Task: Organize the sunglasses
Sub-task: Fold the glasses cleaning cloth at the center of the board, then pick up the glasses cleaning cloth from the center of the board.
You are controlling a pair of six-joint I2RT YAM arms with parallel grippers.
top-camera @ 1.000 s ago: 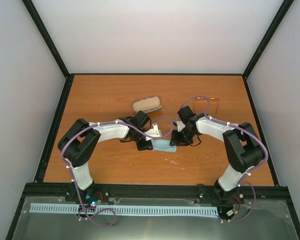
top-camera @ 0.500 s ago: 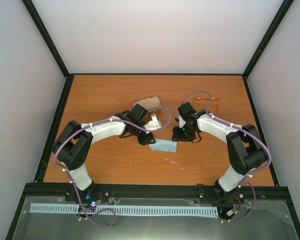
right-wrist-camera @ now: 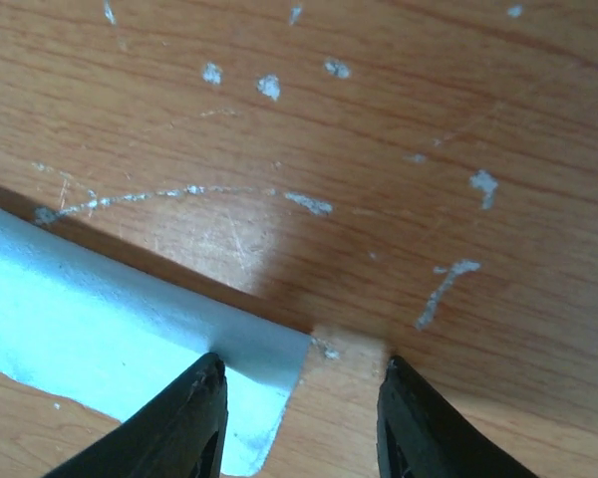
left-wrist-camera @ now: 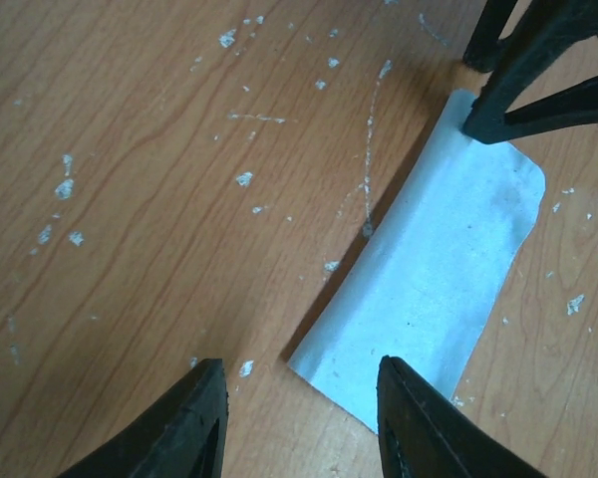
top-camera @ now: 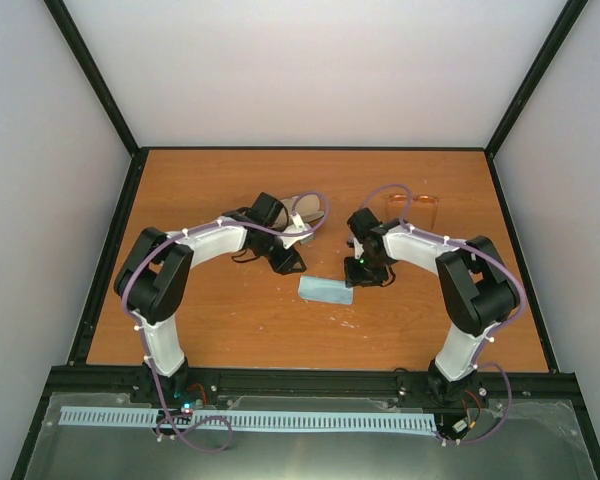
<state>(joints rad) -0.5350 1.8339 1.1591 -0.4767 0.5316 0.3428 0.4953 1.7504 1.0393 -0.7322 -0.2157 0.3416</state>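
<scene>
Wrist views: left gripper (left-wrist-camera: 297,376), right gripper (right-wrist-camera: 301,366) half-open, empty, at cloth (left-wrist-camera: 434,269) edge.

No readable text, label, brand, number or sign anywhere, neither on the table (top-camera: 210,325) nor on the cloth (top-camera: 326,290).

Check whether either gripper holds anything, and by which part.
Nothing is held. The left gripper and right gripper are both open; the light blue cloth lies flat, its corner at the right gripper's tips.
</scene>
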